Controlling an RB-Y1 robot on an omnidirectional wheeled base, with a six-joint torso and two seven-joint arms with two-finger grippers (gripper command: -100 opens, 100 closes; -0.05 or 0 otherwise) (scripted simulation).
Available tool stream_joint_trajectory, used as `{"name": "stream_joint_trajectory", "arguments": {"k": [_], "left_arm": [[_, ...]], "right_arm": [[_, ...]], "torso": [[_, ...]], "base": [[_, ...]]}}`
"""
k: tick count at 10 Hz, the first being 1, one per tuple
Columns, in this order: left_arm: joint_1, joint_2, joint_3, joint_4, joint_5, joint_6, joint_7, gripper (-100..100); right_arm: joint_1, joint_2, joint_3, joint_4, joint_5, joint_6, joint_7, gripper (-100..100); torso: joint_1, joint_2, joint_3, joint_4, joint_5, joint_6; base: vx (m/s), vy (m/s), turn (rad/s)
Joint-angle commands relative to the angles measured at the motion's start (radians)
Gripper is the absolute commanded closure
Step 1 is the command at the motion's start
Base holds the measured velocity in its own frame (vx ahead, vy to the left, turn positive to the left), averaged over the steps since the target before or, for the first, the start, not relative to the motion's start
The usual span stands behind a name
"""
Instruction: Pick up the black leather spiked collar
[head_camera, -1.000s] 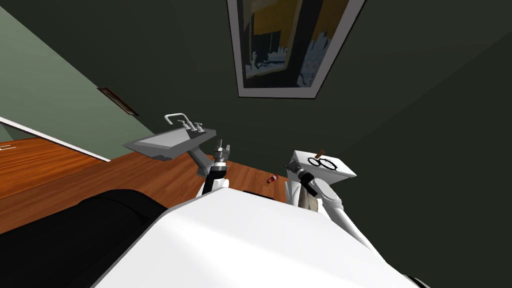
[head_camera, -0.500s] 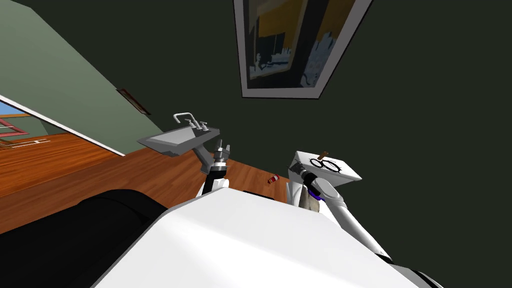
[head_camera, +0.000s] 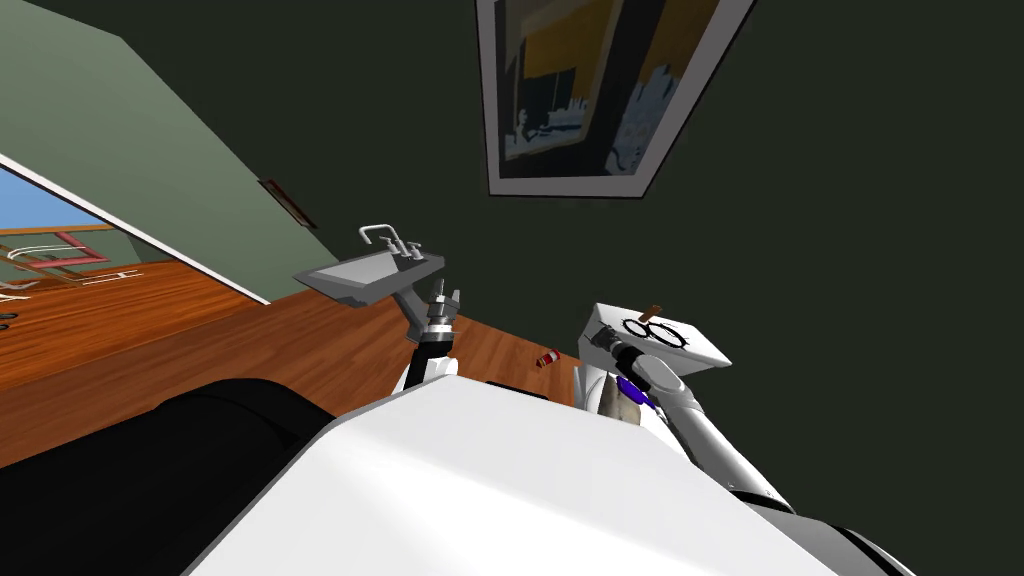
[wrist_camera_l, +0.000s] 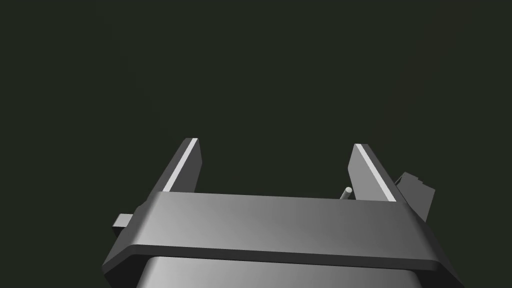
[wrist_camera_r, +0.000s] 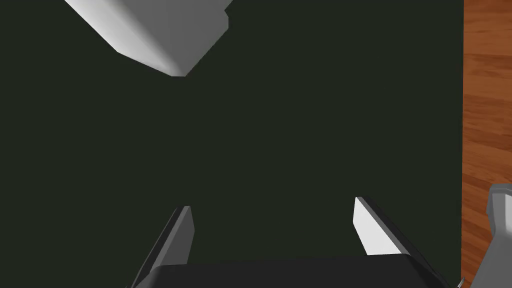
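The right gripper (wrist_camera_r: 272, 212) is holding its two fingers well apart, gripping nothing and facing a flat dark green wall (wrist_camera_r: 280, 125). In the head view it is sitting at middle right, close against the left edge of a white box-shaped tank (head_camera: 695, 353); whether it is touching is hard to make out. The black spiked collar (head_camera: 655, 331) is lying flat on that tank's top as two joined loops, just past the gripper, with a small brown thing (head_camera: 652, 311) that I cannot identify sticking up behind it. The left gripper (wrist_camera_l: 274, 145) is likewise spreading its fingers on nothing, at frame centre beside the grey sink (head_camera: 365, 275), whose bowl is too small to read. A small red object (head_camera: 547, 358) is lying on the wooden floor (head_camera: 300, 345) between the arms
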Motion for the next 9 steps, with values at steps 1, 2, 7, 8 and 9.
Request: {"name": "stream_joint_trajectory", "arguments": {"k": [1,2,7,8,9], "left_arm": [[0.000,0.000,0.000,0.000,0.000,0.000,0.000,0],[0.000,0.000,0.000,0.000,0.000,0.000,0.000,0],[0.000,0.000,0.000,0.000,0.000,0.000,0.000,0],[0.000,0.000,0.000,0.000,0.000,0.000,0.000,0],[0.000,0.000,0.000,0.000,0.000,0.000,0.000,0]], "right_arm": [[-0.010,-0.022,0.012,0.016,0.045,0.014,-0.030,-100],[-0.028,-0.041,0.009,0.060,0.082,0.024,-0.029,-100],[-0.079,-0.095,0.001,0.180,0.194,0.052,-0.026,-100],[-0.079,-0.095,0.001,0.181,0.194,0.052,-0.026,-100],[-0.094,-0.112,-0.001,0.217,0.225,0.060,-0.026,-100]], "torso": [[0.000,0.000,0.000,0.000,0.000,0.000],[0.000,0.000,0.000,0.000,0.000,0.000],[0.001,0.000,0.000,0.000,0.000,0.000],[0.000,0.000,0.000,0.000,0.000,0.000],[0.000,0.000,0.000,0.000,0.000,0.000]], "base": [[-0.019,-0.022,0.038],[-0.019,-0.025,0.064],[-0.015,-0.023,0.054],[-0.014,-0.030,0.028],[-0.014,-0.029,0.039]]}}
